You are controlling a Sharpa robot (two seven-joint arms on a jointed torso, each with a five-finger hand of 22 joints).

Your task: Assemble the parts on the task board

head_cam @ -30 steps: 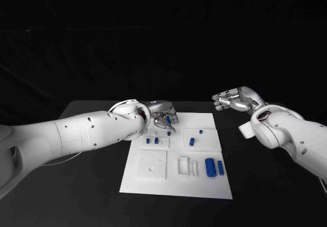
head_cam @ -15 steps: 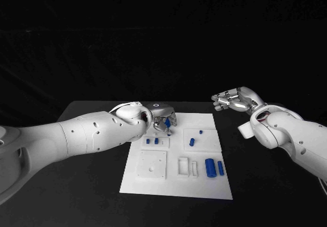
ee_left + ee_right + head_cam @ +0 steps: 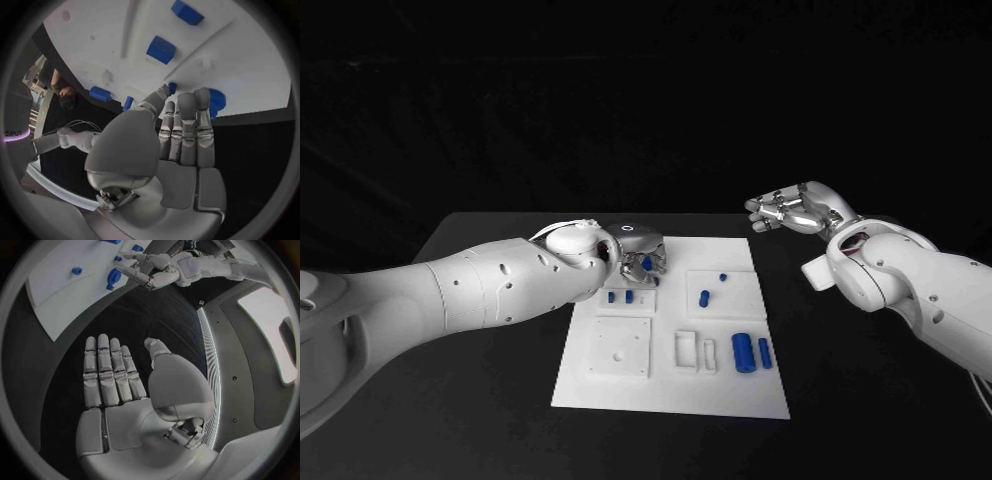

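The white task board [image 3: 672, 375] lies in the middle of the table. My left hand [image 3: 638, 252] hovers over its far left corner and holds nothing yet; the left wrist view shows a small blue part [image 3: 172, 88] at the thumb tip. A round blue piece [image 3: 216, 101] lies just past the fingers. Two short blue parts [image 3: 620, 297] stand below the hand. A blue peg [image 3: 705, 297] and a blue stub [image 3: 723, 277] sit mid-board. My right hand [image 3: 790, 212] hangs off the board's far right, holding nothing, its fingers [image 3: 106, 370] straight.
A thick blue cylinder [image 3: 744, 353] and a thinner one [image 3: 766, 350] lie at the board's right side. A square white plate [image 3: 623, 348] and two white slots [image 3: 695, 350] sit on the near half. Black table [image 3: 862, 400] surrounds the board.
My left hand has come down over the board's far corner, still holding nothing. The right hand has not moved.
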